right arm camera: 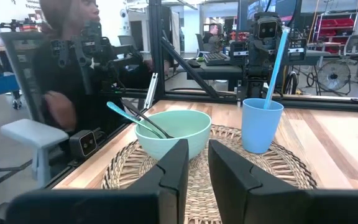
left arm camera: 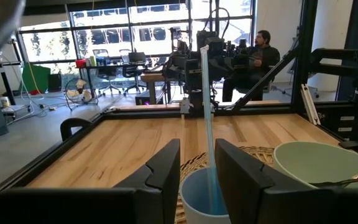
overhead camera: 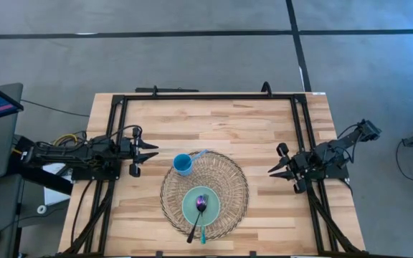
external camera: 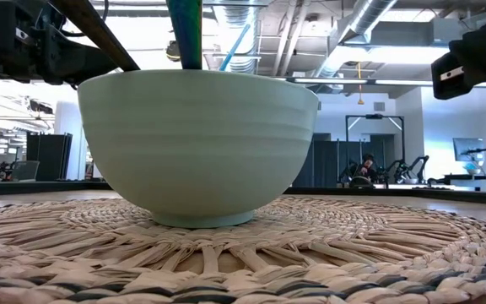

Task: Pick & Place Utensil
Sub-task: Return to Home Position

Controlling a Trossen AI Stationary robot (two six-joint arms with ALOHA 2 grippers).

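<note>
A mint-green bowl [overhead camera: 201, 206] stands on a round woven placemat [overhead camera: 224, 179]. A dark spoon [overhead camera: 196, 223] and a teal utensil [overhead camera: 203, 234] sit in it, their handles leaning over its near rim. A blue cup [overhead camera: 183, 164] with a light-blue straw-like utensil [overhead camera: 198, 153] stands on the mat's far-left part. My left gripper [overhead camera: 149, 154] waits open just left of the cup, which shows between its fingers [left arm camera: 197, 180]. My right gripper [overhead camera: 274, 166] hovers open to the right of the mat, facing bowl and cup [right arm camera: 198, 168].
A black metal frame [overhead camera: 206, 97] runs round the wooden table's far, left and right sides. Bare wood lies beyond the mat on the far side. In the low view the bowl [external camera: 201, 143] fills the middle. People sit in the room behind [left arm camera: 263, 46].
</note>
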